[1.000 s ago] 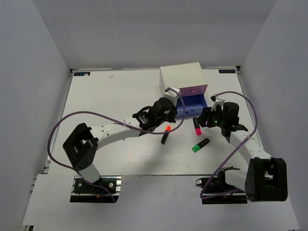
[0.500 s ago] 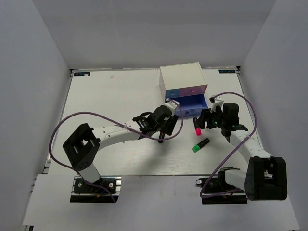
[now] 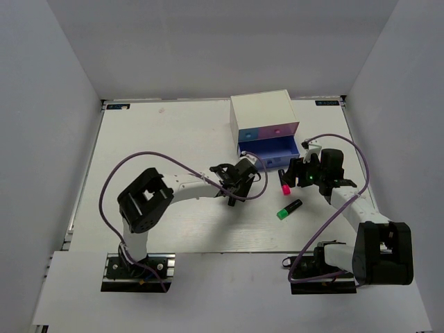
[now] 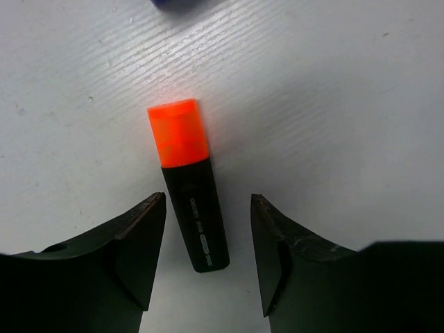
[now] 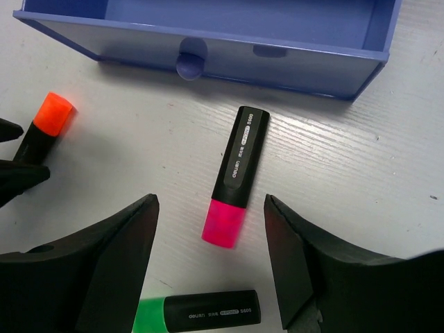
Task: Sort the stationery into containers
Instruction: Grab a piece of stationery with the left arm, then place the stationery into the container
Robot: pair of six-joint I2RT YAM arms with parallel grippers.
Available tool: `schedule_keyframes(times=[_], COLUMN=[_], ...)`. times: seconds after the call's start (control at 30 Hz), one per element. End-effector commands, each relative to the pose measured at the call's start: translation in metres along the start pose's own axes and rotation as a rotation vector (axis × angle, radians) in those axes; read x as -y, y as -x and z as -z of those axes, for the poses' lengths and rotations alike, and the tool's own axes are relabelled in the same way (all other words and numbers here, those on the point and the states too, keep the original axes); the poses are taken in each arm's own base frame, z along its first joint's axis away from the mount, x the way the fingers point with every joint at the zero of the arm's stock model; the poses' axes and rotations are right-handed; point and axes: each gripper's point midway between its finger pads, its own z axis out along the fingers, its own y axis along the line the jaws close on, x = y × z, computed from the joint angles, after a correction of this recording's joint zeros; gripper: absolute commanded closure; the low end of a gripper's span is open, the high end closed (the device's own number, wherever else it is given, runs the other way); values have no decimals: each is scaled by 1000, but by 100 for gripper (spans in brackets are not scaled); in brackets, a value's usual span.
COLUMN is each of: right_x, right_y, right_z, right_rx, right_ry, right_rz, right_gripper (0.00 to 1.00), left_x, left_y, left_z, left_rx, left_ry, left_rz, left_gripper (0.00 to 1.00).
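Note:
The orange-capped highlighter (image 4: 189,184) lies flat on the table. My left gripper (image 4: 208,243) is open, its fingers straddling the black barrel's end without touching it; in the top view the gripper (image 3: 237,186) covers that pen. The pink-capped highlighter (image 5: 236,177) lies in front of the open blue drawer (image 5: 208,35). My right gripper (image 5: 211,257) is open just above it, with the green-capped highlighter (image 5: 201,316) below. The white drawer box (image 3: 260,111) stands at the back. The pink cylinder and the grey-blue piece are out of view.
The blue drawer (image 3: 272,151) is pulled out toward the arms, its knob (image 5: 190,64) facing the pens. The pink drawer front (image 3: 281,130) is shut. Purple cables loop over both arms. The pink (image 3: 284,186) and green (image 3: 289,209) highlighters lie close together.
My left gripper has moved toward the near side and down over the orange highlighter, hiding it from above. My right gripper has barely shifted. The pens have not moved.

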Motion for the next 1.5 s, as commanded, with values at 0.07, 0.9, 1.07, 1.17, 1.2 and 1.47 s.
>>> schedule_keyframes(times=[0.07,0.9,1.07,1.17,1.2,1.47], right_x=[-1,-7,-9,-9,-9,-8], right_y=[13,3,6,7,8,7], right_z=[3,3,3,4,5,7], right_rx=[33,22,28,30,34,41], right_ry=[13,61,68,68,67,55], right_rz=[18,17,27,30,37,32], right_gripper=[32,36,38,38,38,34], left_x=[-12,-4,2,8,15,12], left_y=[2,107,143,167,180,215], left_z=[1,112,108,90,92,52], left_rx=[-20,589,690,713,741,745], left_ry=[104,-158,-144,-142,-154,-127], left_rz=[30,-346,-478,-512,-509,-543], left_gripper=[39,87,94,94,94,91])
